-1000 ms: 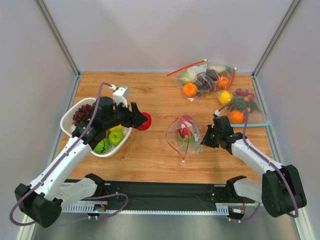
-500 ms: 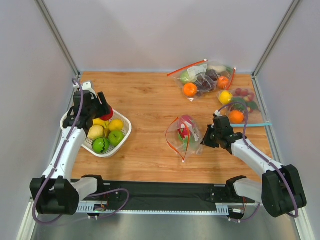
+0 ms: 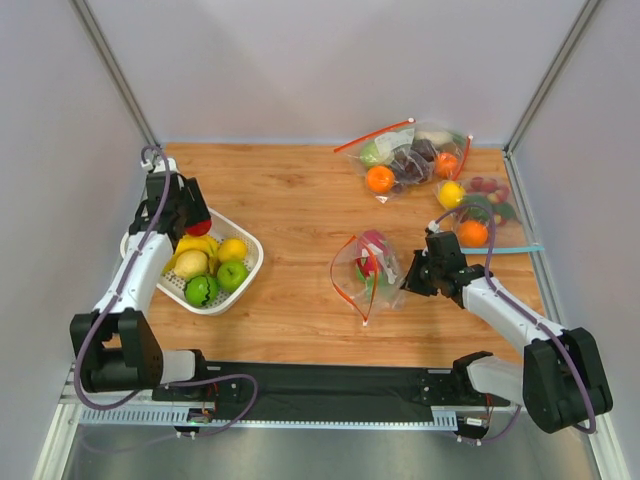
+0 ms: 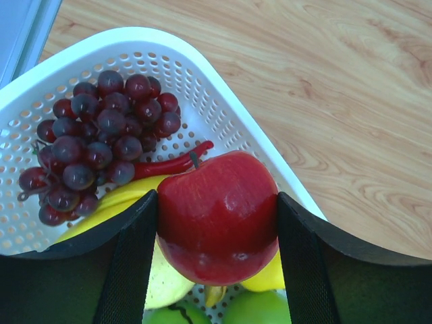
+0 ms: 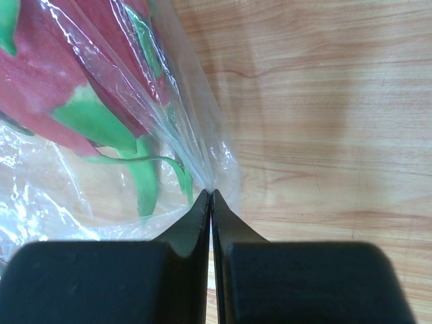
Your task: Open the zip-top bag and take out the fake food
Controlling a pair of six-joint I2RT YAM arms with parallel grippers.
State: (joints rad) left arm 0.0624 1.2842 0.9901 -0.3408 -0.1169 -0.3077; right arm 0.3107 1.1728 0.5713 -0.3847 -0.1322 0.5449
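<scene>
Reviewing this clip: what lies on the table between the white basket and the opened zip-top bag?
Nothing. The top external view shows only bare wooden tabletop between the basket and the zip-top bag.

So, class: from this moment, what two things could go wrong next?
1. The left jaws hold the red apple over the full basket, close to its rim; dropped here, it may roll out.
2. The right jaws pinch only a thin edge of the bag; the plastic could slip free with the pink fruit inside.
</scene>
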